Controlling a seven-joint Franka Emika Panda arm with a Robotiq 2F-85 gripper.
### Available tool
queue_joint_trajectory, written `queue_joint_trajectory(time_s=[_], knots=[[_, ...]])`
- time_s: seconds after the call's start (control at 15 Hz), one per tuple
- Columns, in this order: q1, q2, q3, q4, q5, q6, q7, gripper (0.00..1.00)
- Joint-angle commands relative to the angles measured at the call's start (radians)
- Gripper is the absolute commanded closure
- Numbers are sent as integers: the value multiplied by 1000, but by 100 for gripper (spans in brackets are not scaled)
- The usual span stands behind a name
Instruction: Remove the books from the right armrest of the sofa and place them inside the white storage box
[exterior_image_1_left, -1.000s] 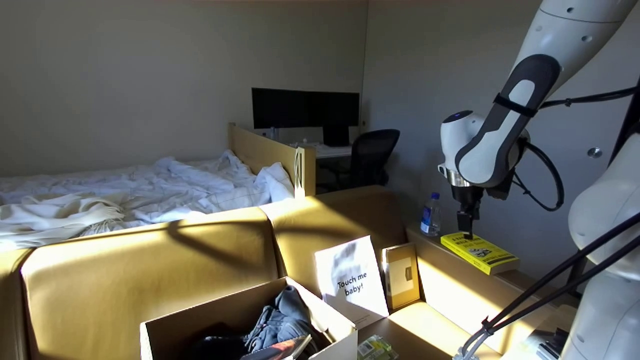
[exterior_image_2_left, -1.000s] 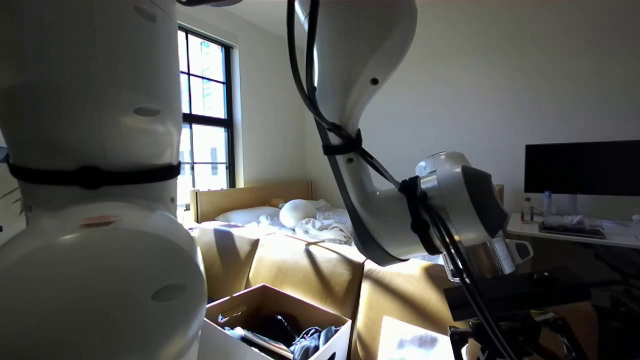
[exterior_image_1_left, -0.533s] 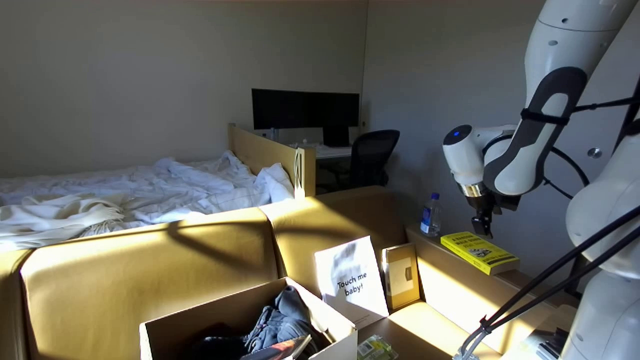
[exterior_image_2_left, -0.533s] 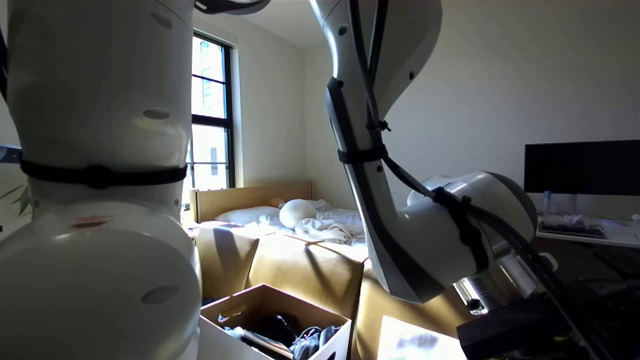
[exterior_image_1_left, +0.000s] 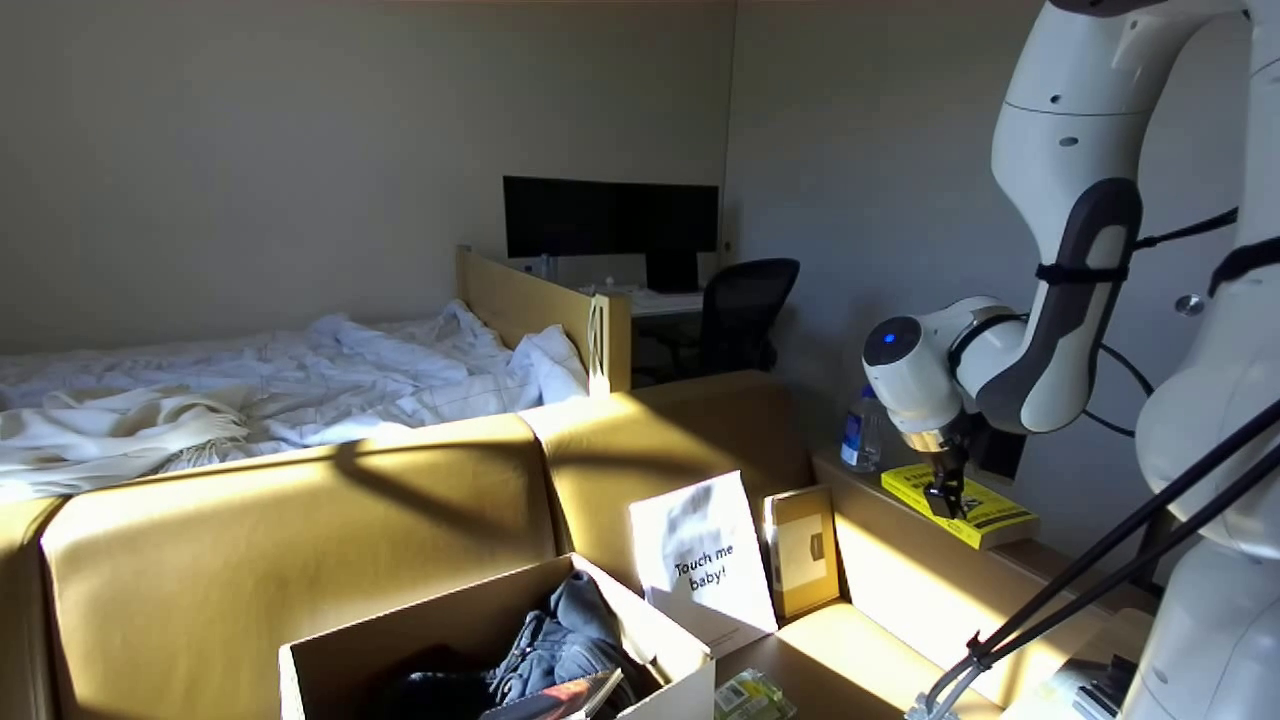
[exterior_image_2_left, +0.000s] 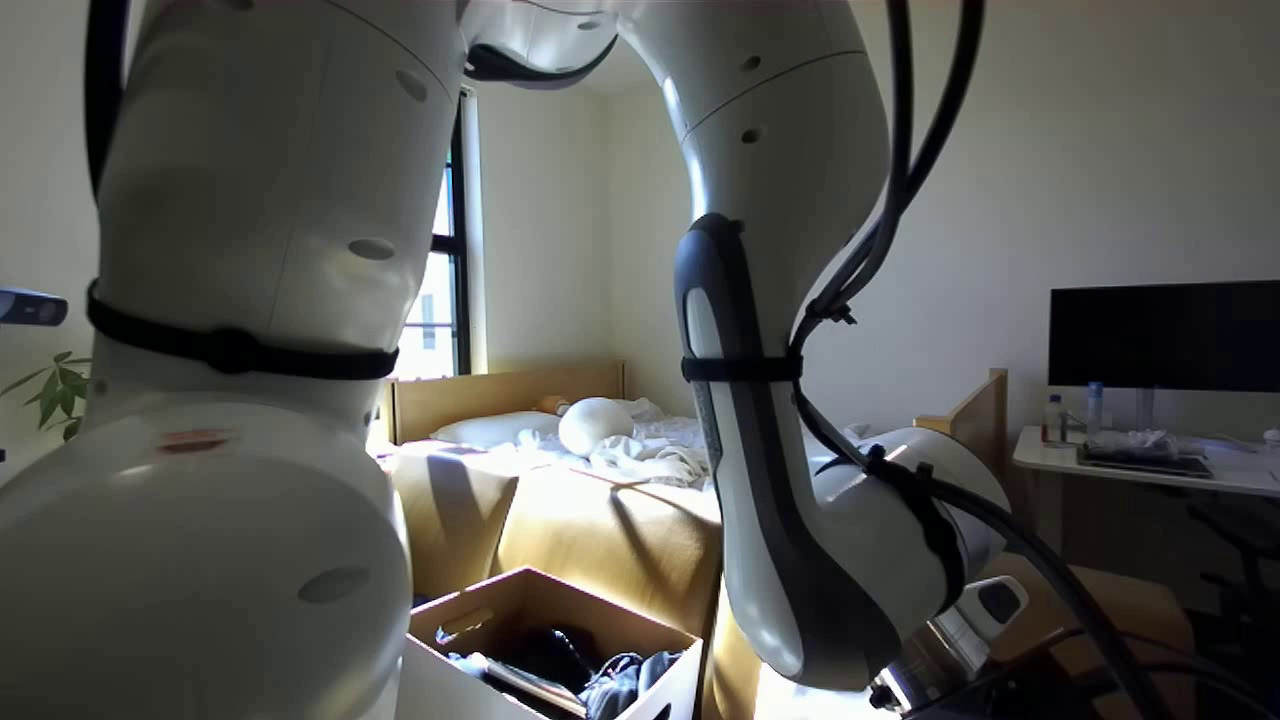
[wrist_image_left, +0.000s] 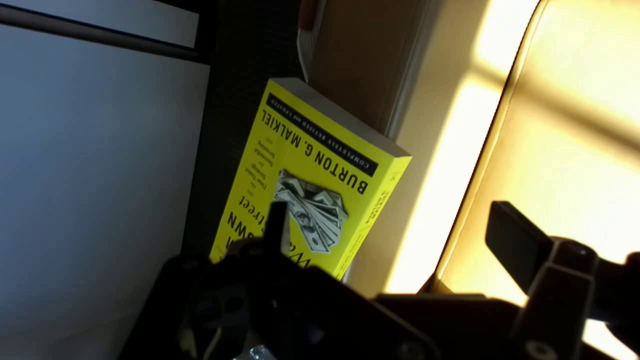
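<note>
The yellow book (exterior_image_1_left: 1000, 522) lies flat on the sofa's right armrest (exterior_image_1_left: 905, 552), cover up; it also shows in the wrist view (wrist_image_left: 320, 145). My gripper (exterior_image_1_left: 945, 500) is tilted and overlaps the book's middle in that exterior view. In the wrist view my gripper (wrist_image_left: 392, 225) is open and empty, with one finger over the book's cover and one over the sofa side; I see no contact. The tan sofa (exterior_image_1_left: 300, 530) shows in both exterior views (exterior_image_2_left: 610, 530). The white storage box (exterior_image_1_left: 685, 692) stands open, holding dark clothing and a book; it also shows here (exterior_image_2_left: 460, 685).
A water bottle (exterior_image_1_left: 858, 437) stands on the armrest behind the book. A white sign (exterior_image_1_left: 700, 570) and a brown framed panel (exterior_image_1_left: 805, 560) lean on the sofa. A green packet (exterior_image_1_left: 750, 697) lies beside the box. An item with pale page edges (wrist_image_left: 305, 52) lies beyond the book.
My gripper first swung back and tilted, then came lower and forward over the near part of the yellow book. The arm folded in. The book and the box have not moved.
</note>
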Motion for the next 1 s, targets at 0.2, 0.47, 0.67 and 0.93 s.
queue_joint_trajectory(time_s=[0.2, 0.47, 0.67, 0.93], knots=[[-7, -14, 32, 12, -12, 6, 9, 0], [-8, 21, 33, 52, -28, 134, 65, 0], [-20, 82, 13, 82, -39, 120, 133, 0], [-35, 207, -5, 143, -62, 102, 204, 0]])
